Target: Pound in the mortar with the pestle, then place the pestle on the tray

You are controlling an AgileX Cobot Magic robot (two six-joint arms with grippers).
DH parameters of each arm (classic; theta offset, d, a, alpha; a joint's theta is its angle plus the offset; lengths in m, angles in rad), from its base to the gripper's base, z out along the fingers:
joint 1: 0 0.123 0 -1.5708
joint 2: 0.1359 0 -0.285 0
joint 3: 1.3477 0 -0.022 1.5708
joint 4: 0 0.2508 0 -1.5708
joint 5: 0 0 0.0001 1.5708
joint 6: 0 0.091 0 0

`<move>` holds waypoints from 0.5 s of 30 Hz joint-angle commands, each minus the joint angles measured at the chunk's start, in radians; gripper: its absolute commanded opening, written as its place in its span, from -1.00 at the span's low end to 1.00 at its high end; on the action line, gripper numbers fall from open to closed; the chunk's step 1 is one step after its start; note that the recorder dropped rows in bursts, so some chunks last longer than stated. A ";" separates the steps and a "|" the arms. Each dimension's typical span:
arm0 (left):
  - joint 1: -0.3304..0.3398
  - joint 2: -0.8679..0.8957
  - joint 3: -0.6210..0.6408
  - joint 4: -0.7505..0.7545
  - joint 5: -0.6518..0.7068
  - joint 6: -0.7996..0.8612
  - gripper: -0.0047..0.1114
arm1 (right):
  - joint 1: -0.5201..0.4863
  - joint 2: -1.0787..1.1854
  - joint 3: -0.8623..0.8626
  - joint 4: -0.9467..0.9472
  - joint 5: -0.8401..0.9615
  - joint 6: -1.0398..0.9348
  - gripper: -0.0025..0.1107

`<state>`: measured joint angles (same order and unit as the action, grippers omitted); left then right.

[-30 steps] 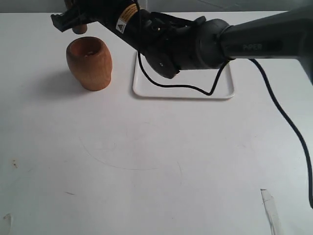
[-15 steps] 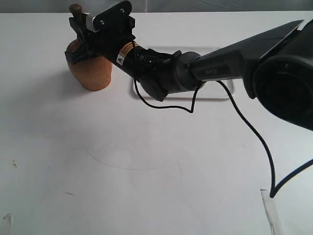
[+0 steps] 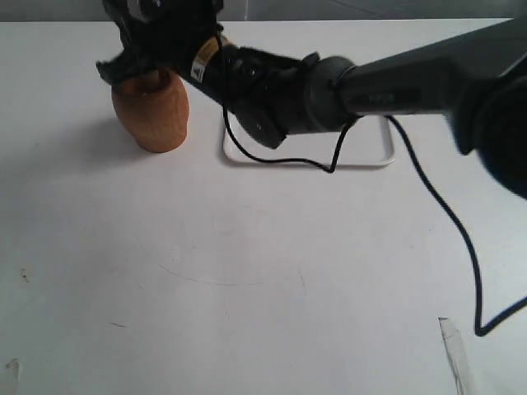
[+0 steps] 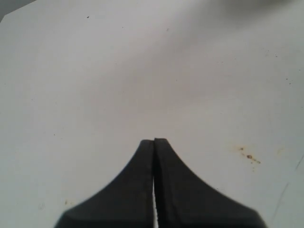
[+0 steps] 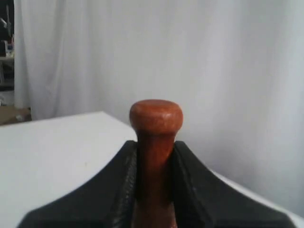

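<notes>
**Desk:** What lies nearest?

**Photographer:** Bare white table. The left gripper hangs over it, jaws pressed together on nothing.

**Desk:** And further back?

**Photographer:** The flat white rectangular tray sits just beside the barrel-shaped light-brown wooden mortar. The right gripper reaches across above the mortar, jaws clenched on the short reddish-brown wooden pestle.

**Desk:** Which way does the pestle point?

**Photographer:** Its small knob pokes out past the fingertips. The thick end is hidden. I judge the long axis steep, thick end down toward the mortar's hollow.

**Desk:** How should the pounding go?

**Photographer:** Probably short strokes straight along that axis, centred in the hollow. The grip should stay firm, and the rim should go untouched so the free-standing mortar doesn't tip or skid toward the tray.
</notes>
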<state>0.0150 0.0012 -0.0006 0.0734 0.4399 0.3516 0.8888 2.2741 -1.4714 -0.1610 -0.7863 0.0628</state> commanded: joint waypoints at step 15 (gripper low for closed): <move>-0.008 -0.001 0.001 -0.007 -0.003 -0.008 -0.92 | -0.002 -0.242 0.004 -0.008 -0.015 -0.026 -0.96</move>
<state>0.0150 0.0012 -0.0006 0.0734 0.4399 0.3516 0.8888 2.0823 -1.4634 -0.1742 -0.7897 0.0547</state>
